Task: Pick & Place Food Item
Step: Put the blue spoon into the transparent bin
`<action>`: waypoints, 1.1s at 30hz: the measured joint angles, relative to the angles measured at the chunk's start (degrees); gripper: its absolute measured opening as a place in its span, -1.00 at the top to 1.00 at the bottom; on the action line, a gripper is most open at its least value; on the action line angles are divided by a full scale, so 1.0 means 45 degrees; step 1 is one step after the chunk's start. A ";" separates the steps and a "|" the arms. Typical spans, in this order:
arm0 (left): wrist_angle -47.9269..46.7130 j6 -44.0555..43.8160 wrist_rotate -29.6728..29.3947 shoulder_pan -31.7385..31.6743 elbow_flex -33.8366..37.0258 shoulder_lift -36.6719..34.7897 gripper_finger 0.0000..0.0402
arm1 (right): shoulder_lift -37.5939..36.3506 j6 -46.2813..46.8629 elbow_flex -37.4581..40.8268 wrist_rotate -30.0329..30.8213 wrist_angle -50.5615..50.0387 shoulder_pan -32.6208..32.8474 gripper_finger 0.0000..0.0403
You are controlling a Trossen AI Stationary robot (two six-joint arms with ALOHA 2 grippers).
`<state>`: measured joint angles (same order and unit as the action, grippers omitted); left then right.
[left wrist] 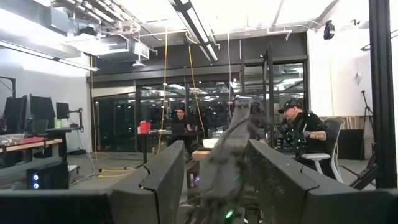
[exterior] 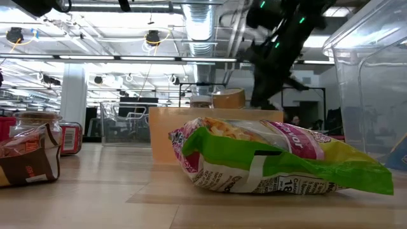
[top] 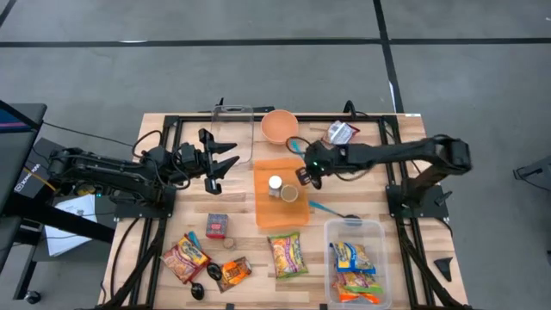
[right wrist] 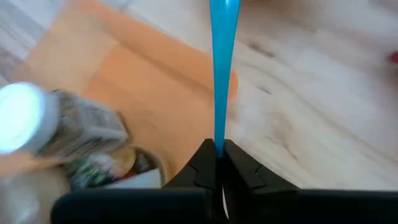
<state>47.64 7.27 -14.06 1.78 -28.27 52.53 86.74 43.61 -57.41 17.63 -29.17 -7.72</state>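
The right tool (top: 303, 175) hangs over the right edge of the orange tray (top: 263, 215), its fingers pressed together on a thin blue handle; seen through its own camera, the closed tips hold the blue utensil above the worktop (top: 172, 232). On the tray stand a white-capped jar (top: 275, 183) and a small cup (top: 290, 194), probably gathered there as the drop spot, though which food item is meant I cannot tell. Snack bags (top: 287, 255) lie loose at the front, more sit in the clear bin (top: 331, 258). The left tool (top: 225, 162) waits raised at the left, fingers apart and empty.
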 joint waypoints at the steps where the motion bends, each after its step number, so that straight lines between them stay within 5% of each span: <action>1: -0.0006 0.0000 0.0029 0.0000 0.0000 0.0000 0.17 | -0.0348 0.0139 0.0000 0.0506 -0.0345 0.0197 0.98; 10: -0.0047 0.0217 0.0102 0.0005 0.0000 0.0000 0.17 | -0.2905 0.1005 -0.0001 0.4427 -0.0991 0.2789 0.98; 19: -0.0365 0.0248 0.0033 0.0005 0.0005 0.0005 0.17 | -0.3045 0.0837 -0.0010 0.7898 -0.0027 0.5738 0.98; 26: -0.0347 0.0330 -0.0272 0.0005 0.0005 0.0005 0.17 | -0.2949 -0.1092 -0.0010 1.0690 0.1254 0.6566 0.98; 33: 0.0455 -0.0322 -0.0318 0.0005 0.0002 0.0319 0.17 | -0.2485 -0.6207 -0.0044 1.0333 0.5427 0.5854 0.98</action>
<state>49.68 5.82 -15.49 1.80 -28.26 53.97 75.55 15.68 -57.61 64.12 -4.75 18.62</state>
